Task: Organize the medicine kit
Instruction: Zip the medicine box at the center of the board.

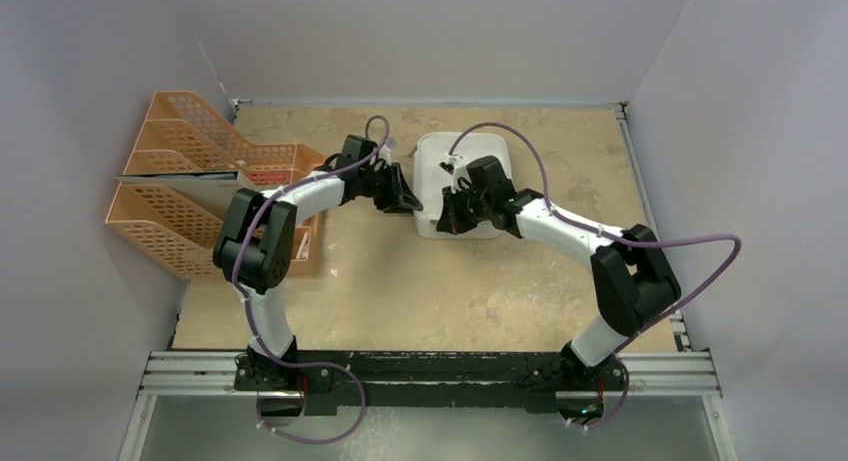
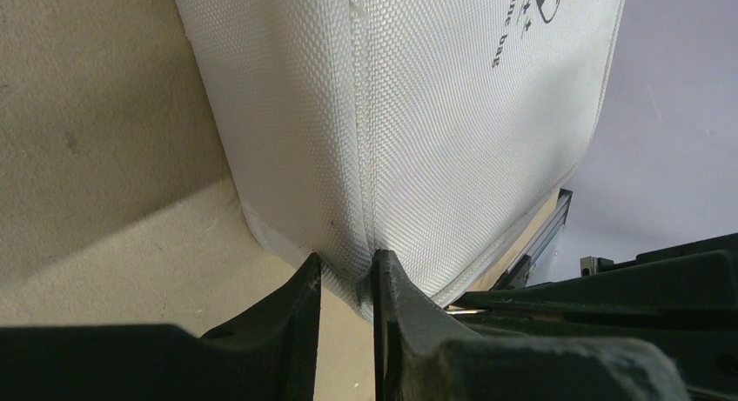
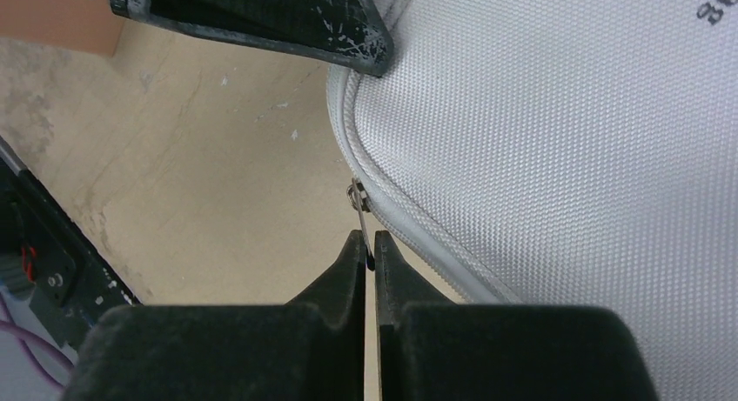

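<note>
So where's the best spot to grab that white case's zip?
The small metal zip pull, which sticks out from the medicine kit's edge. Come in from the table side, one finger on each flat face. The right gripper is pinched on it that way, while the left gripper clamps a corner.

There is open room on the counter (image 1: 450,291) near the arm bases. On the left, orange trays (image 1: 170,196) block the way. The left arm (image 1: 300,196) and right arm (image 1: 560,226) crowd the medicine kit (image 1: 432,176).
</note>
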